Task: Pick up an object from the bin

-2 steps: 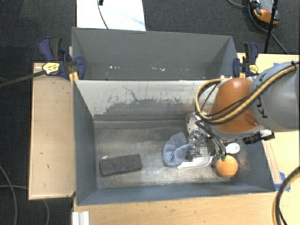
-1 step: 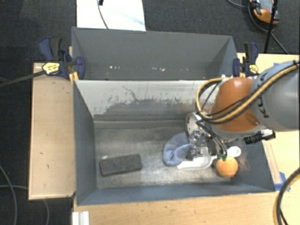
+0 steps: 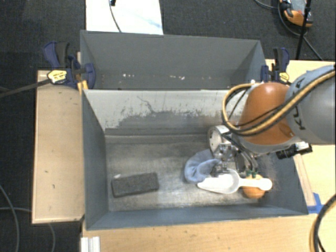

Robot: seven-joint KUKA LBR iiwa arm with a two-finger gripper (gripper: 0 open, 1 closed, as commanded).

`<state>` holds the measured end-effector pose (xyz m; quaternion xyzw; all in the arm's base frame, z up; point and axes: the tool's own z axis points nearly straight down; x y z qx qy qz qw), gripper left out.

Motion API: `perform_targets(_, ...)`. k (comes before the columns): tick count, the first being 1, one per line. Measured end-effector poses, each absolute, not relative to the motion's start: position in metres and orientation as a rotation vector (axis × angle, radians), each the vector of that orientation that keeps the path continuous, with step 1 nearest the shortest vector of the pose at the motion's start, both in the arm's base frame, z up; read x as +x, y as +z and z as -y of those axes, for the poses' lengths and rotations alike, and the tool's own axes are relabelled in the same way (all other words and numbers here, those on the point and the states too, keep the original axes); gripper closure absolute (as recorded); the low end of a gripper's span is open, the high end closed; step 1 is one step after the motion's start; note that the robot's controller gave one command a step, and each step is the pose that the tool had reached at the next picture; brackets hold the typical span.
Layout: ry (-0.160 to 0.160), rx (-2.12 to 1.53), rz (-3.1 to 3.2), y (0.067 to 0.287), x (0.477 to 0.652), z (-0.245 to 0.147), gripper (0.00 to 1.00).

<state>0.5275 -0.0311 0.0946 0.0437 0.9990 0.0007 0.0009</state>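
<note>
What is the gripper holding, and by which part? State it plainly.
Cannot be told. The gripper is down at the blue cloth and white scoop; any hold is hidden.

A white plastic scoop [image 3: 224,184] lay flat, its handle pointing away from its rounded bowl. A crumpled pale-blue cloth [image 3: 197,169] touched the scoop at the bowl end, and a small rounded orange thing [image 3: 253,192] sat just beside the scoop's handle, partly hidden under it. A dark grey oblong block [image 3: 135,184] lay flat well apart from the scoop, beyond the cloth.
</note>
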Motion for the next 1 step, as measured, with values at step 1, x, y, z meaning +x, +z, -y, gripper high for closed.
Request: perform_targets(1, 0.001, 0.137, -3.132, 0.1023, 0.5290, 0.0313, 1.00)
